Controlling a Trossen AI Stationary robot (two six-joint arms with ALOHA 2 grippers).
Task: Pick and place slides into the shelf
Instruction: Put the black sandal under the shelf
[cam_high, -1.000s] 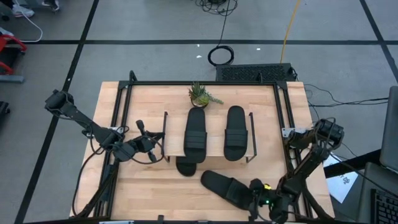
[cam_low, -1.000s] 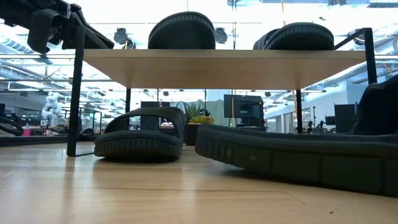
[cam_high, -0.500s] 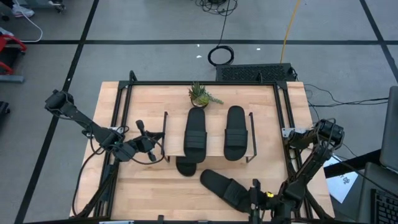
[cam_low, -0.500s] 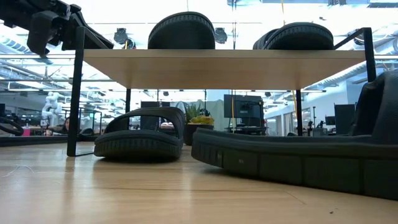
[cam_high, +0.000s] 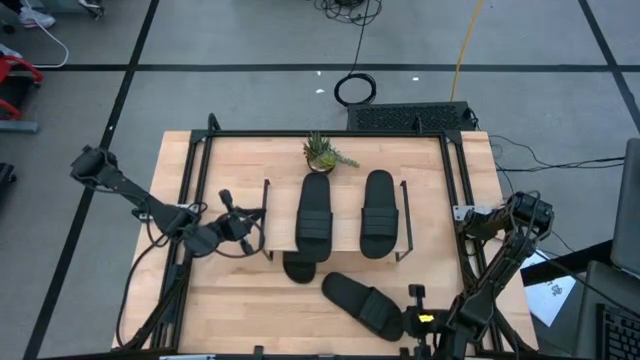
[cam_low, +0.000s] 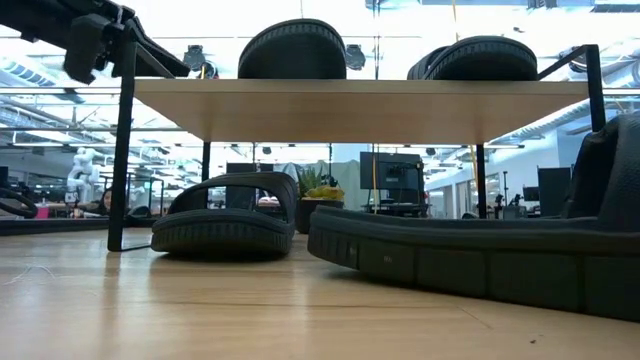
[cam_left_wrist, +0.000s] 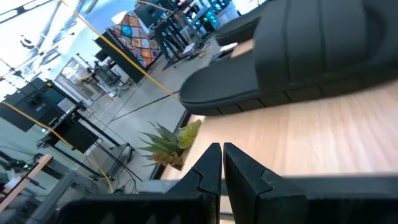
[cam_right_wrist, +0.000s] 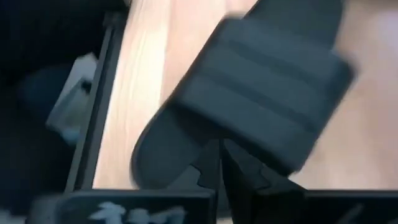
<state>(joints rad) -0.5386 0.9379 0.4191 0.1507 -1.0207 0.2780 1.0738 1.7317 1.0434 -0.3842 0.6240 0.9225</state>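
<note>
At the table's near right edge, the right gripper (cam_high: 412, 318), fingers together, sat at the toe of the loose slide (cam_high: 361, 303), which ran diagonally toward the shelf (cam_high: 335, 215). The left gripper (cam_high: 243, 226), also closed, waited farther off.

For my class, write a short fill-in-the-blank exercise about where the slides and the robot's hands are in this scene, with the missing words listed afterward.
1. The number of slides lying on top of the shelf is ____.
2. The small plant stands at the table's ____ edge, behind the shelf.
3. The slide under the shelf rests directly on the ____.
4. The slide lying at an angle in front of the shelf is nearest the ____ hand, while the left hand waits beside the shelf.

Missing words: two; far; table; right
</note>
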